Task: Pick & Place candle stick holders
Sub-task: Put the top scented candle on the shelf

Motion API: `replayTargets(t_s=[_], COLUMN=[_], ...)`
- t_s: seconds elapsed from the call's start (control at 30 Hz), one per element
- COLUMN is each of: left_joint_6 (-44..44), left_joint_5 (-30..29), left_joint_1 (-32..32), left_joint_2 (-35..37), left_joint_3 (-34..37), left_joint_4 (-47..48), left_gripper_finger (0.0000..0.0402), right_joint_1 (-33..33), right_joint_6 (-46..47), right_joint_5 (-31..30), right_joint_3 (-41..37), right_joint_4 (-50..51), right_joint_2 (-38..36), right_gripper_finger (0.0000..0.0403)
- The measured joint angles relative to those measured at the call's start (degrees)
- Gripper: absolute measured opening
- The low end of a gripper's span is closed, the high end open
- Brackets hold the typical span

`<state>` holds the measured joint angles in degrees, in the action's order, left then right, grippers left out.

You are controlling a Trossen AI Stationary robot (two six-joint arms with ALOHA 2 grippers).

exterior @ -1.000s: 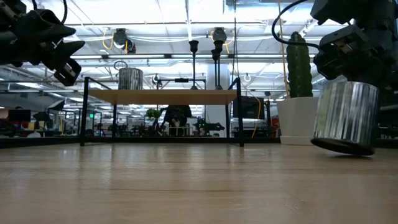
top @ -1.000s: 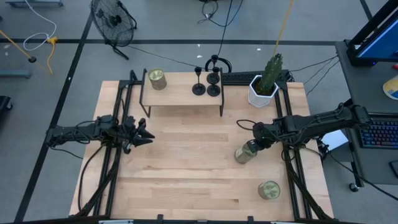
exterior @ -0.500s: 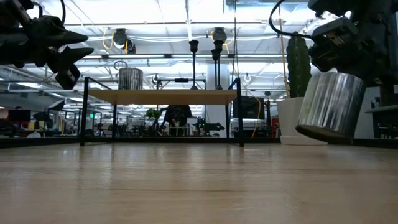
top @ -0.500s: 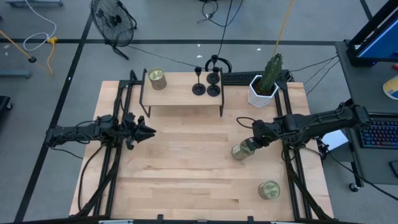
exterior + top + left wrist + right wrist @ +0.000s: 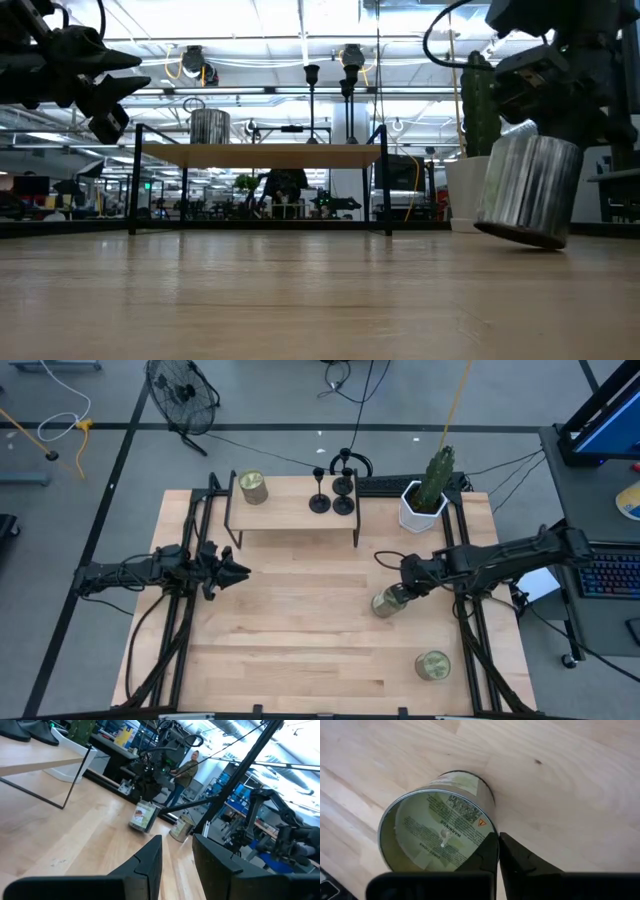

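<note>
Currently the right gripper (image 5: 403,592) is pinching the rim of a tilted candle jar (image 5: 388,603) (lower edge near the table (image 5: 300,650)). Left gripper (image 5: 238,572) is hovering narrowly parted, gripping nothing, over open wood. Matte-black candle stick holders (image 5: 331,491) are standing on the shelf (image 5: 290,512).

candle stick holders (image 5: 331,493) stand on the shelf (image 5: 290,512), right of a jar (image 5: 252,487).

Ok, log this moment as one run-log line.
left gripper: empty, hovering left of shelf | right gripper: fingers pinching candle jar rim, jar tilted | candle stick holders: on shelf, untouched
</note>
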<state>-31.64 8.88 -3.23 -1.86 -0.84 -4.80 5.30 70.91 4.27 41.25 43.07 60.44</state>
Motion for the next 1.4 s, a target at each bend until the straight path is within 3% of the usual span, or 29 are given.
replayTargets(t_s=[0.33,0.9,1.13,1.4], left_joint_6=[-0.7,-0.63,-1.15,-7.44], left_joint_5=[-0.02,-0.02,-0.02,-1.56], left_joint_1=[0.0,0.0,-0.02,0.0], left_joint_2=[-0.01,-0.01,-0.01,0.02], left_joint_3=[0.0,-0.02,-0.04,-0.07], left_joint_4=[-0.16,-4.6,-6.99,-9.07], left_gripper_finger=[0.0113,0.0113,0.0113,0.0113], right_joint_1=[0.0,-1.62,-1.64,-3.22], right_joint_6=[-1.19,-4.13,-6.34,-12.95], right_joint_5=[-0.02,-3.09,-3.01,-2.86], right_joint_3=[0.09,7.4,9.89,17.65], right_joint_4=[-5.29,-0.79,-0.74,1.63], right_joint_2=[2.08,2.81,7.4,15.45], right_gripper_finger=[0.0,0.0,0.0,0.0])
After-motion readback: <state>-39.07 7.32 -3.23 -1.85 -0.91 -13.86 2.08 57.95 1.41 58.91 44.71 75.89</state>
